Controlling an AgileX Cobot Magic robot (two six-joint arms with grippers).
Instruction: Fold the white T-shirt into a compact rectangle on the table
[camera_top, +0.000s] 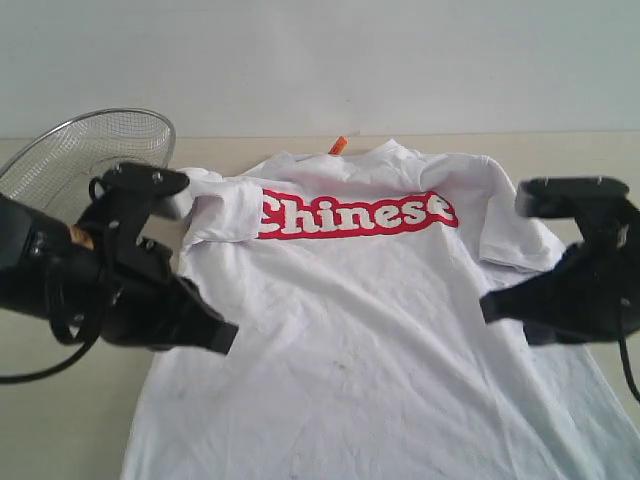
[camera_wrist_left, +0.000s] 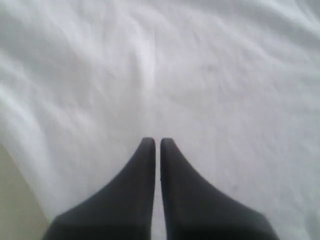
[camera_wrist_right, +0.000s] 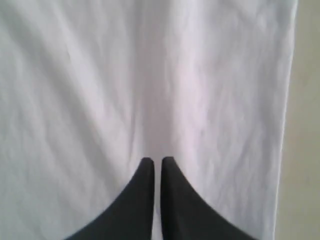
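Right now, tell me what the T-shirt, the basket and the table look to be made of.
White T-shirt: soft matte cloth, probably cotton; it wrinkles and lies limp. Its red lettering looks printed on. Basket: silvery wire mesh, likely metal; see-through, with a glinting rim. Table: pale beige, smooth, matte; laminate or wood, I cannot tell which.

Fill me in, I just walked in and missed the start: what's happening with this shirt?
A robot is working on a white T-shirt spread lettering-up on the table. The left claw and right claw, both shut and empty, hang over opposite sides of it. The shirt is not yet folded compact.
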